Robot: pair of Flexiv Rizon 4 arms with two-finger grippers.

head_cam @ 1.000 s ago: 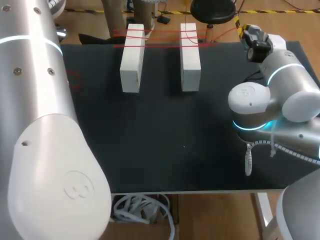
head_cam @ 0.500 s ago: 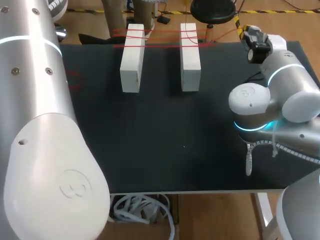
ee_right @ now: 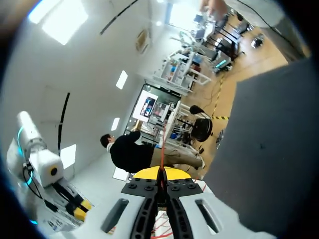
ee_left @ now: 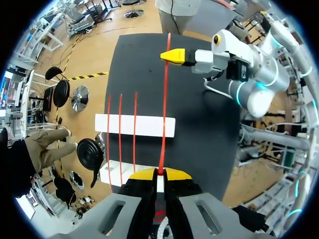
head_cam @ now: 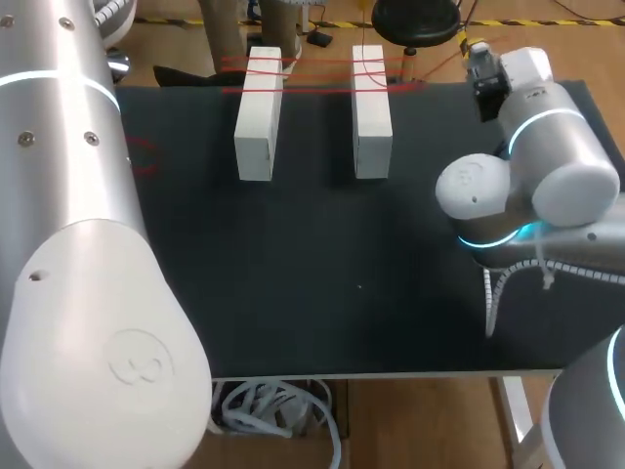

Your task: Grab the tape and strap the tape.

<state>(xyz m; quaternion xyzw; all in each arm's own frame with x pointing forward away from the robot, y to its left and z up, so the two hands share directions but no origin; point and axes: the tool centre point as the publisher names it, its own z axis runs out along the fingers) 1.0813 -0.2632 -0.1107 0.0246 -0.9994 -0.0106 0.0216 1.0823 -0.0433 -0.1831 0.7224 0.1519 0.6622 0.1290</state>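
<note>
Two white blocks (head_cam: 256, 127) (head_cam: 372, 127) stand side by side at the far end of the black mat (head_cam: 322, 264). Several strands of thin red tape (head_cam: 312, 66) run across their far ends. In the left wrist view my left gripper (ee_left: 159, 173) is shut on a red tape strand (ee_left: 164, 99). This strand stretches over the blocks (ee_left: 149, 126) (ee_left: 115, 172) to my right gripper (ee_left: 172, 56). My right gripper (head_cam: 476, 51) hangs past the right block near the mat's far edge. It (ee_right: 160, 175) is shut on the tape (ee_right: 163, 147). In the head view my left gripper is hidden.
My left arm (head_cam: 68, 244) fills the left side of the head view, over the mat's left edge. The bulky right arm (head_cam: 527, 186) with its white coiled cable (head_cam: 488, 303) stands over the mat's right side. A faint red loop (head_cam: 145, 154) lies on the mat by the left arm.
My right arm's wrist has turned mostly in place, its gripper still holding the tape. The blocks and the laid strands have stayed put.
</note>
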